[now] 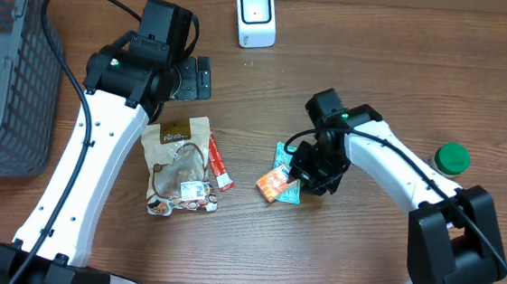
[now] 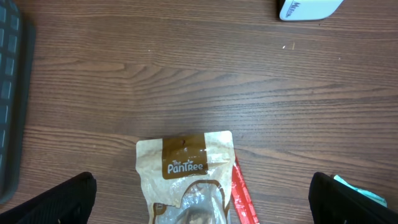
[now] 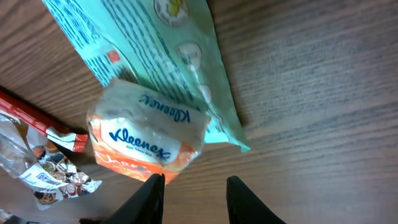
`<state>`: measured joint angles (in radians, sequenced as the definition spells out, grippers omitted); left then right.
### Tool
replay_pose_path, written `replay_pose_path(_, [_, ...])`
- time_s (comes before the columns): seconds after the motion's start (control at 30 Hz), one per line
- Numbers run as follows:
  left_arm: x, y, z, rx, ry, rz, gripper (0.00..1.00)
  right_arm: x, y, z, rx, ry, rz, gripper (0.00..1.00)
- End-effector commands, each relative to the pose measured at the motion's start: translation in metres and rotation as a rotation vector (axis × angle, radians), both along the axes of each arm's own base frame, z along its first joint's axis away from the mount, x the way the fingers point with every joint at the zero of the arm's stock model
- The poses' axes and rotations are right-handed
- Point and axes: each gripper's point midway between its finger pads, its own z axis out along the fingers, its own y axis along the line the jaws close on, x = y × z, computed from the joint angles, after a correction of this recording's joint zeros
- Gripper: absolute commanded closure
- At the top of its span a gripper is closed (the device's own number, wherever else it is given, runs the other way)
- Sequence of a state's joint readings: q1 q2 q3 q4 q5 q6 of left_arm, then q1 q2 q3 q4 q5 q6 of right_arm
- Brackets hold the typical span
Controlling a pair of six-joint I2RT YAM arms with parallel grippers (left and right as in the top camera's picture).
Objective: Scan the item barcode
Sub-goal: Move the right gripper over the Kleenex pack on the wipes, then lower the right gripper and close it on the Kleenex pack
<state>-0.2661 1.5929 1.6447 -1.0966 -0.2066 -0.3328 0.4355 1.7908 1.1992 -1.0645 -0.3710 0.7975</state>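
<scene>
The wood-grain surface (image 1: 378,61) carries a grey mesh basket (image 1: 5,68) at its left edge. The left fingers (image 2: 56,202) stand wide apart, framing the kraft-paper Pantree pouch (image 2: 186,168). The right fingers (image 3: 149,199) are narrowly apart with bare wood between them. Just beyond them the crinkly Kleenex pack (image 3: 146,140) overlaps a teal packet (image 3: 143,50). Its lettering is legible only from the right wrist.

A mock shop checkout laid out on a wood-grain table (image 1: 379,43). A white barcode scanner (image 1: 255,15) stands at the back and a grey wire basket (image 1: 23,78) at one side. Retail packs lie loose: a snack pouch (image 1: 177,163), a tissue pack (image 1: 273,187).
</scene>
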Motion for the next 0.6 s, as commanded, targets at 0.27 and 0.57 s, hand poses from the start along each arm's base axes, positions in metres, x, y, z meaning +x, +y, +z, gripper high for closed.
replay_pose_path(0.27, [0.002, 0.003, 0.006, 0.014, -0.017, -0.007, 0.0, -0.009, 0.013, -0.004, -0.133, -0.036, -0.069, 0.67])
replay_pose_path(0.57, [0.002, 0.003, 0.006, 0.014, -0.017, -0.007, 0.0, -0.01, 0.019, -0.008, -0.206, -0.091, -0.084, 0.67])
